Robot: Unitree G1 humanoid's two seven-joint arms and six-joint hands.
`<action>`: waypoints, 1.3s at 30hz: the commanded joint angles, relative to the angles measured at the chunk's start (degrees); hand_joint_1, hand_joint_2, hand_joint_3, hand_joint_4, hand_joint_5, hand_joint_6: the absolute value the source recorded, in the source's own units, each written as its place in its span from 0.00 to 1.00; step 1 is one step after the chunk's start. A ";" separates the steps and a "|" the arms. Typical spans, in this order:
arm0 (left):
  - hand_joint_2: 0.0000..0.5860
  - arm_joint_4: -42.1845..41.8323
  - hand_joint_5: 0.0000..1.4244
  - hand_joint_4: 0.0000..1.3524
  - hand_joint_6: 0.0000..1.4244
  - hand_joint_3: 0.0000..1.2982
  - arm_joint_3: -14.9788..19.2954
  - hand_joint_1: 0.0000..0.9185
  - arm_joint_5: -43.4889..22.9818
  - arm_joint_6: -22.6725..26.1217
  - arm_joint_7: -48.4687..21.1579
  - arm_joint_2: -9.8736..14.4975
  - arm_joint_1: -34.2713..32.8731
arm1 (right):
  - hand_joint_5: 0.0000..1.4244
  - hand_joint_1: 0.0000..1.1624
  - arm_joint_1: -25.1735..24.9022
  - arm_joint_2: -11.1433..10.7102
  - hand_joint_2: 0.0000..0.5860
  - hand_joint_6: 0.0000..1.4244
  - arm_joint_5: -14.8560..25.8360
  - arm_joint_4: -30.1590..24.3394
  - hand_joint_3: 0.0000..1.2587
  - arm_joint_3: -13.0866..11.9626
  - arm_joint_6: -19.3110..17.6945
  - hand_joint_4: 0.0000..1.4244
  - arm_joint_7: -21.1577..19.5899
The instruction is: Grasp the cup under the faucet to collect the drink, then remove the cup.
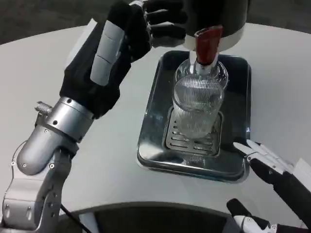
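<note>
Black-gloved left hand (127,36) raised beside the dispenser (214,19), fingers reaching its side; whether it presses anything, cannot tell. Right hand (272,170) released, fingers apart, just off the steel tray (150,141). Ribbed clear cup (197,104) stands on the grate under the red faucet (208,44). Likely fragile, slick; grip mid-body.

My left hand (114,53) wears black with grey strips on the back. My arm (58,131) is shiny silver. The cup (198,104) is clear with thin lines. The tap (208,44) is red. The tray (155,145) is silver, on a white table (39,68).
</note>
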 commanded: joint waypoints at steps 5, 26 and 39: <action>0.08 -1.53 0.25 0.21 0.25 0.26 0.26 0.06 -2.29 3.43 -1.70 -1.10 -1.22 | 0.00 0.58 0.87 0.03 0.82 0.00 0.58 -0.06 0.09 -0.03 -0.72 0.02 -0.72; 0.08 3.04 0.22 0.18 0.21 0.25 -1.10 0.06 0.03 2.87 -4.97 -1.86 -5.99 | 0.00 0.58 1.14 0.08 0.82 0.00 1.13 -0.38 0.10 -0.52 -0.65 0.03 -0.85; 0.08 9.21 0.21 0.17 0.20 0.25 -2.69 0.06 1.62 1.17 -7.92 -4.14 -9.13 | 0.00 0.58 1.08 0.10 0.82 0.00 1.69 -0.49 0.10 -1.02 -0.77 0.03 -0.90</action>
